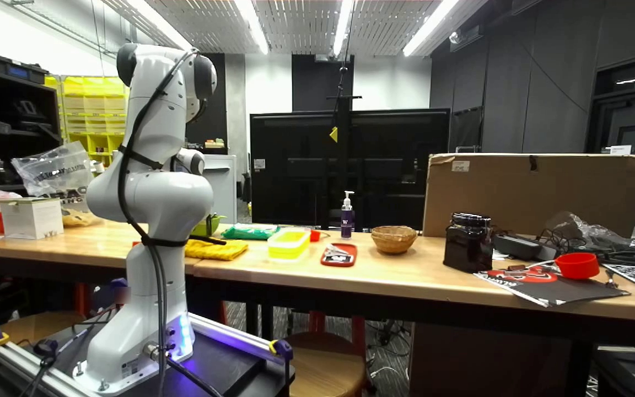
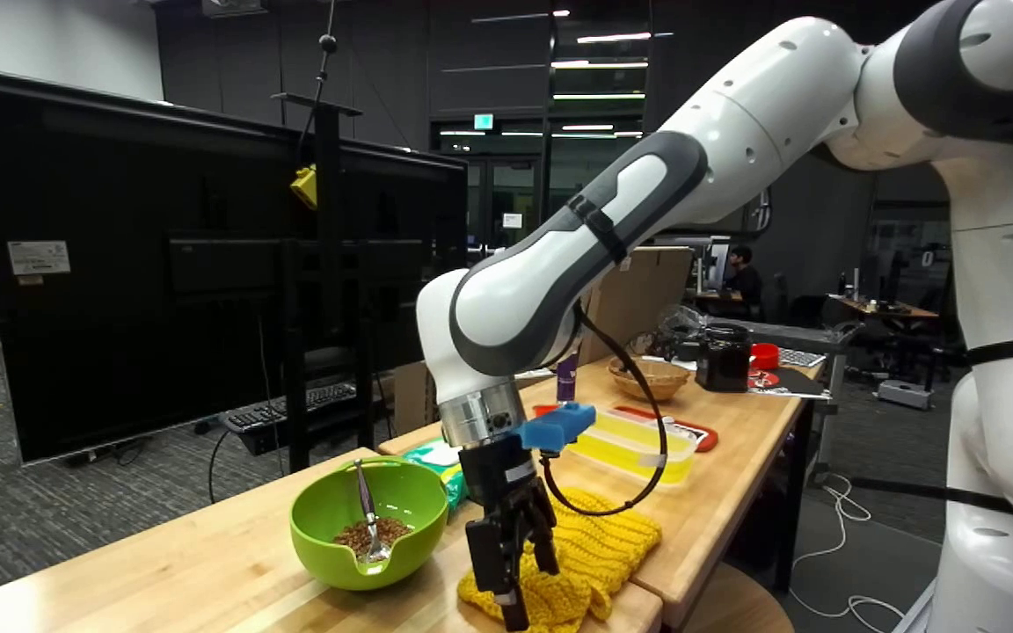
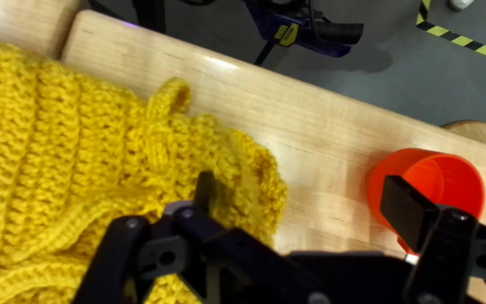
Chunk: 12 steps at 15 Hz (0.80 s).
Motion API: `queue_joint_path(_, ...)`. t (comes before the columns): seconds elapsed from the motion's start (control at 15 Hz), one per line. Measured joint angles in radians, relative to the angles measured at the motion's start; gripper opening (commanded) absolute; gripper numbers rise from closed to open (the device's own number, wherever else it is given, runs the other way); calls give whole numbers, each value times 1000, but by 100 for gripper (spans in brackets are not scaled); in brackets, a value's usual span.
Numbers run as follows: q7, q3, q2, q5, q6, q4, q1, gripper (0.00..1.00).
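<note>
My gripper (image 3: 306,202) is open in the wrist view, with its fingers wide apart and nothing between them. In an exterior view the gripper (image 2: 530,587) points down, low over a folded yellow knitted cloth (image 2: 608,527). The cloth (image 3: 66,139) fills the left of the wrist view, and one finger lies over its end. I cannot tell whether that finger touches it. The other finger is in front of a red cup (image 3: 416,164) on the wooden table (image 3: 310,126). A green bowl (image 2: 322,549) with brown bits and a spoon (image 2: 367,501) stands beside the gripper.
A yellow translucent container (image 1: 288,243), a red tray (image 1: 350,255), a green packet (image 1: 248,231), a pump bottle (image 1: 346,220) and a wicker basket (image 1: 393,241) stand along the table. A dark jar (image 1: 468,245) and a cardboard box (image 1: 516,193) are farther along. The table's edge is near the cloth.
</note>
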Motion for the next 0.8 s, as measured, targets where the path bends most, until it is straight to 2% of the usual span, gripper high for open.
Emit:
queue_joint_path(0.27,130,0,-1,-109,-52,25,30,100)
queue_joint_path(0.8,230,38,-1,-76,-51,49,83,100)
